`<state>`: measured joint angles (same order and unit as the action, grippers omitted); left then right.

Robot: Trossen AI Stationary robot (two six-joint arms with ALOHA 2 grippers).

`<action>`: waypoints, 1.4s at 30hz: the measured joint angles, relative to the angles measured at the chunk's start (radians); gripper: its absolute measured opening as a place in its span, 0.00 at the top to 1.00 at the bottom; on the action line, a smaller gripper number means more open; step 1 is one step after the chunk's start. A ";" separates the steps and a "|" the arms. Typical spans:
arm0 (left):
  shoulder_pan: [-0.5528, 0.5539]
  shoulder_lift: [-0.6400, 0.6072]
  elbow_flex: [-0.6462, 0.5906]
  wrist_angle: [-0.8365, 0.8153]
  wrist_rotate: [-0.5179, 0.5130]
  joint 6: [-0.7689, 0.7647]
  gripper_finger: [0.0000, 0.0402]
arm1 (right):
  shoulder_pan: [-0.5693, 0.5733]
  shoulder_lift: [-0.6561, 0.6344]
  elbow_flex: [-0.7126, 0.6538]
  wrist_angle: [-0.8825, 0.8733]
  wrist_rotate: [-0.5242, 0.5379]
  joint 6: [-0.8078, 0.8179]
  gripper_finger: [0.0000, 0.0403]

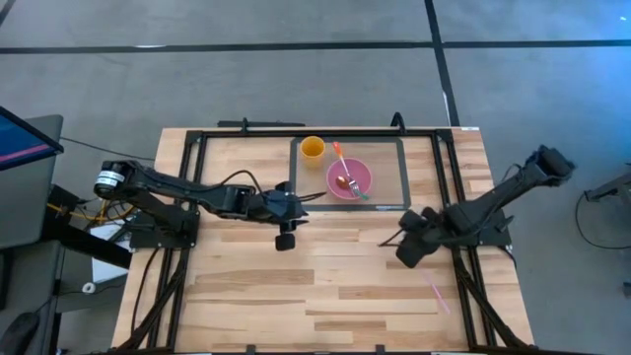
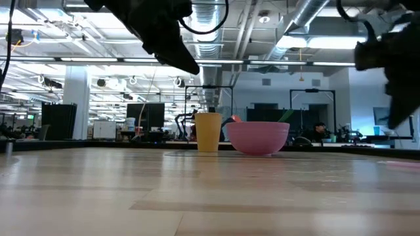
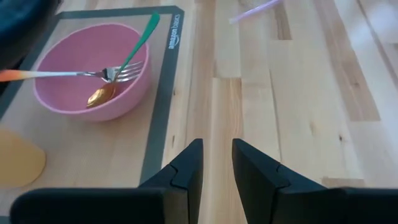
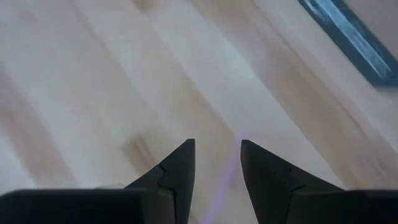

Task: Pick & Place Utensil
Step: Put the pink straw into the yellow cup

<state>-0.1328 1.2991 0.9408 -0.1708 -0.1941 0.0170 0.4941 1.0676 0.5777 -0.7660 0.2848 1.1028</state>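
Overhead, pale wood table (image 1: 325,286); behind, ceiling ducts (image 2: 216,13), monitors (image 2: 141,117).

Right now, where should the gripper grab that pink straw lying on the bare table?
Grip the pink straw near its middle, coming straight down, fingers across its width. It lies flat and diagonal on the wood, apart from the mat, so only a top pinch fits. The right gripper, slightly open, hovers nearest.

"amazonbasics" printed on dark mat border (image 3: 176,38), beside pink bowl (image 3: 74,99).
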 joint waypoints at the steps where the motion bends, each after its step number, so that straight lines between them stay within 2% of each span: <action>1: 0.001 0.000 -0.006 0.003 0.000 0.000 0.79 | 0.016 0.000 0.000 -0.040 0.000 0.054 0.69; 4: 0.001 0.000 -0.021 0.016 0.000 0.000 0.79 | 0.053 0.000 -0.004 -0.102 0.000 0.179 0.69; 8: -0.006 0.000 -0.031 0.018 0.000 0.000 0.79 | 0.089 0.001 -0.038 -0.037 -0.001 0.242 0.69; 13: -0.023 0.000 -0.034 0.023 0.001 0.000 0.79 | 0.118 0.062 -0.047 -0.004 -0.011 0.242 0.69; 22: -0.029 0.000 -0.034 0.026 0.002 0.000 0.79 | 0.121 0.252 -0.048 0.064 -0.041 0.181 0.70; 28: -0.029 0.000 -0.034 0.030 0.002 0.000 0.79 | 0.121 0.302 -0.043 0.077 -0.046 0.181 0.70; 32: -0.029 0.000 -0.034 0.033 0.001 0.000 0.79 | 0.120 0.295 -0.044 0.087 -0.049 0.180 0.77; 37: -0.029 0.000 -0.034 0.036 0.001 0.000 0.79 | 0.119 0.262 -0.048 0.103 -0.060 0.165 0.96; 42: -0.029 0.000 -0.034 0.037 0.001 0.000 0.79 | 0.121 0.233 -0.050 0.162 -0.075 0.117 0.97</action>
<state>-0.1619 1.2995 0.9066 -0.1333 -0.1928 0.0170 0.6151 1.3010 0.5273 -0.6040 0.2099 1.2197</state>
